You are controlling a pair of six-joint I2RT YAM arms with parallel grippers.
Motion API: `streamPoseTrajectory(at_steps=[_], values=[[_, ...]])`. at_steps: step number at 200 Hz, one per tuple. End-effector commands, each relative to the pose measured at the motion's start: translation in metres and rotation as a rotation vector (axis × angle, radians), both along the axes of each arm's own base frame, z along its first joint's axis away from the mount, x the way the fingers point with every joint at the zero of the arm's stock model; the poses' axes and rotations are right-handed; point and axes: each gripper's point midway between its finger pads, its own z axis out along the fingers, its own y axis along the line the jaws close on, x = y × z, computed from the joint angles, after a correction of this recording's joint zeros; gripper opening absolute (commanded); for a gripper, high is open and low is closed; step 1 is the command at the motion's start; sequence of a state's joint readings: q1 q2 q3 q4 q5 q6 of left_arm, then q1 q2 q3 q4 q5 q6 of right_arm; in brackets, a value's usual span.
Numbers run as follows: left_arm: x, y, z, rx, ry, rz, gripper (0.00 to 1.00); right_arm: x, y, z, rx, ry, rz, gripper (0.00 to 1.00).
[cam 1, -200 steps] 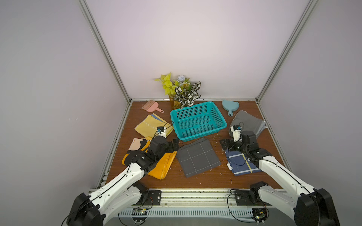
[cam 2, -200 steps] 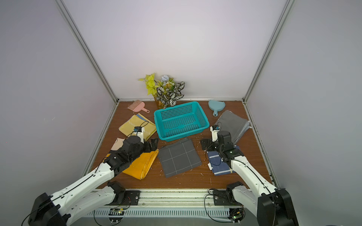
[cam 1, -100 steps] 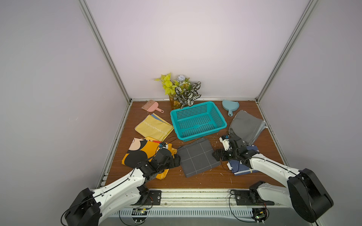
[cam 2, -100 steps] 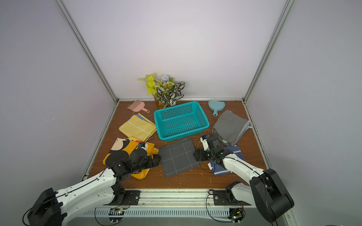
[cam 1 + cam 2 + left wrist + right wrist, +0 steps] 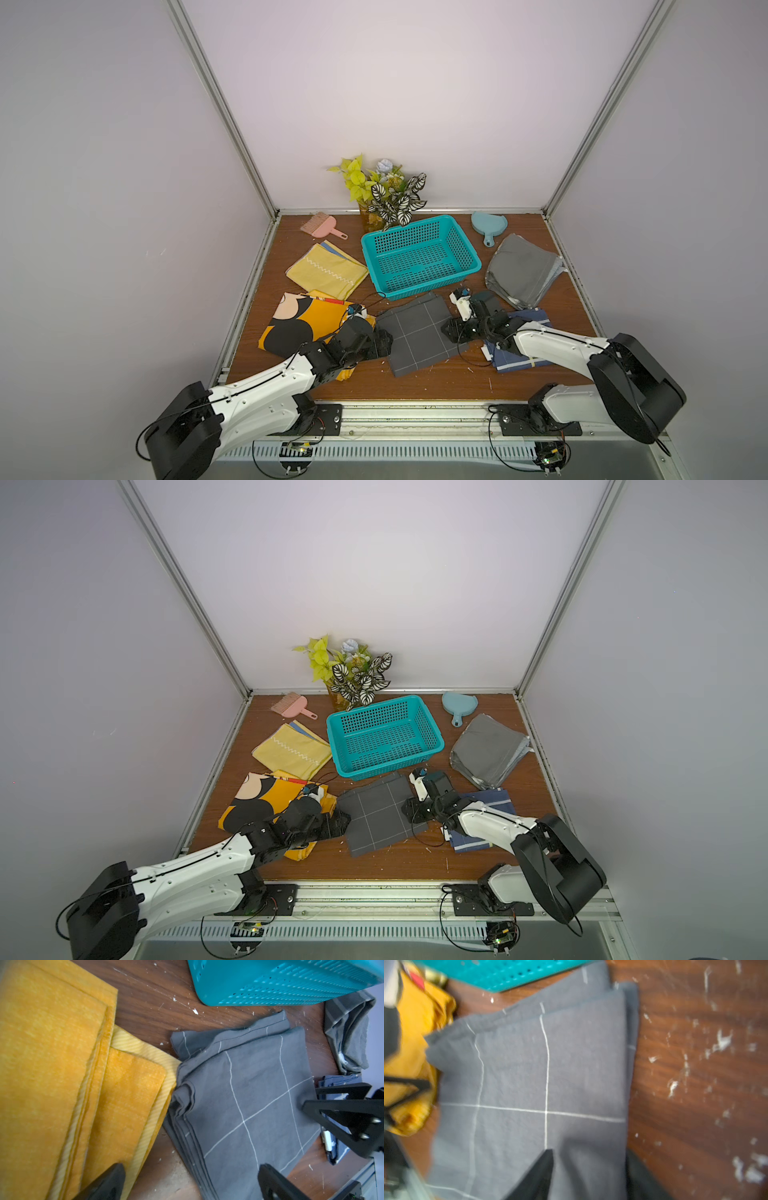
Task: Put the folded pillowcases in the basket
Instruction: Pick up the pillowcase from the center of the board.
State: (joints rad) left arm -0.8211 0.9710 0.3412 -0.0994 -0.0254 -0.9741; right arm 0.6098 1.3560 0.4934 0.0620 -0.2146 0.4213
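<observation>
A wooden desk inside a pale-walled booth is seen from above, with two white robot arms reaching in from the near edge. The folded pillowcase, dark grey with thin white grid lines, lies flat on the desk between the two arms, its far corner just beside the near side of the basket. The basket is teal plastic with perforated sides and stands empty in the middle of the desk, so nothing has been put in it yet. The left fingers are spread wide and hold nothing. They sit low at the pillowcase's left edge, one finger over an orange cartoon-print cloth that lies beside the pillowcase and the other over the grey fabric. The right fingers are at the opposite edge, drawn partway together, with one finger lying on top of the fabric and the other at its border. The right wrist view is blurred, so it cannot be told whether they have actually pinched the cloth. The pillowcase looks flat, not raised. Judging from this, the task is at its start: the grasp is only being set up, and lifting the pillowcase, carrying it the short way over the basket's rim and letting it go are all left to do. Other folded cloths lie around: a yellow one, a plain grey one and a blue striped one under the right arm.
</observation>
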Motion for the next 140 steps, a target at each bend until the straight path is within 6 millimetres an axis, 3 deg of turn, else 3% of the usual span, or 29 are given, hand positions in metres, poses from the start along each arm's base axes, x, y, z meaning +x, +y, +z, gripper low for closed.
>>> streamPoseTrajectory(at_steps=[1,10,73,140], values=[[0.003,-0.012,0.01,-0.044,-0.015,-0.014,0.99,-0.012,-0.007,-0.013,-0.046,0.069,-0.002,0.13],[0.004,-0.015,0.011,-0.056,-0.015,-0.021,0.99,-0.014,-0.01,-0.014,-0.064,0.074,-0.008,0.0],[0.001,-0.045,0.004,-0.095,0.045,-0.117,0.99,-0.019,-0.041,-0.008,-0.17,0.072,-0.085,0.0],[-0.005,-0.062,-0.014,-0.082,0.103,-0.16,0.99,-0.021,-0.035,-0.008,-0.122,0.098,-0.084,0.0]])
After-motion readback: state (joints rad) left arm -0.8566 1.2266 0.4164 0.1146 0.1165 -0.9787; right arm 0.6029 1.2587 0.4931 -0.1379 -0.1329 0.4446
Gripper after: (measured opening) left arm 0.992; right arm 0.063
